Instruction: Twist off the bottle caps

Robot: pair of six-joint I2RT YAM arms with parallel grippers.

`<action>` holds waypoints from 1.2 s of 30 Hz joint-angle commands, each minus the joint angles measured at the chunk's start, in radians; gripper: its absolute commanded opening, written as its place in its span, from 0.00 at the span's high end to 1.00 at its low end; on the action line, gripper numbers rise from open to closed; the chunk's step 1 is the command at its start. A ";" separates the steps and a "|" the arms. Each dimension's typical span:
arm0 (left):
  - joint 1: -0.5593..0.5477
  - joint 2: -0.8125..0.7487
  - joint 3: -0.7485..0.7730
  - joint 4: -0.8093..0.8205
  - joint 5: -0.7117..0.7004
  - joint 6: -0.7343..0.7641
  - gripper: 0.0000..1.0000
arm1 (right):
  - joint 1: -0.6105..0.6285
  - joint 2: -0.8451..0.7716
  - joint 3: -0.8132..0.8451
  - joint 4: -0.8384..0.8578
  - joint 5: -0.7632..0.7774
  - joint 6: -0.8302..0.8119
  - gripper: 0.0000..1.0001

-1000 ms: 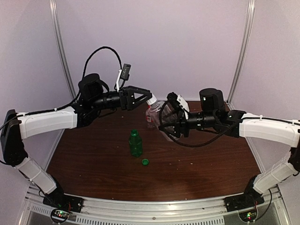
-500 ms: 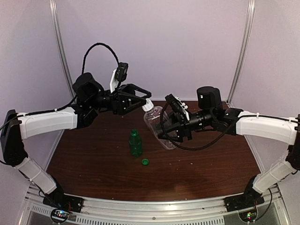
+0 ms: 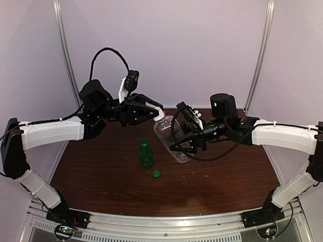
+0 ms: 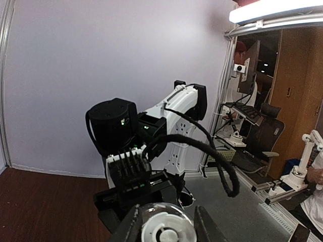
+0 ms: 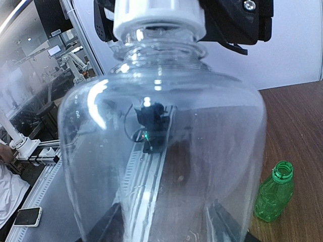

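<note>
My right gripper [image 3: 182, 142] is shut on the body of the large clear bottle [image 3: 170, 135] and holds it tilted above the table, neck toward the left arm. In the right wrist view the clear bottle [image 5: 161, 151] fills the frame between my right gripper [image 5: 166, 233] fingers. My left gripper [image 3: 158, 114] is shut on the bottle's white cap [image 3: 161, 115]. The left wrist view shows that white cap [image 4: 166, 227] end-on in my left gripper [image 4: 166, 231]. The green bottle [image 3: 146, 154] stands uncapped on the table, its green cap [image 3: 156, 174] lying just in front of it.
The brown table [image 3: 101, 176] is enclosed by pale walls with metal corner posts [image 3: 64, 55]. The uncapped green bottle [image 5: 275, 197] stands below and to the right of the held bottle in the right wrist view.
The left gripper has closed from wide open onto the white cap. The right arm has tilted the clear bottle and brought it slightly left toward the left gripper.
</note>
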 commanded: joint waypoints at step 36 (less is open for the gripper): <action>-0.102 0.012 0.118 -0.393 -0.638 0.009 0.43 | 0.007 -0.093 -0.065 0.022 0.673 -0.083 0.49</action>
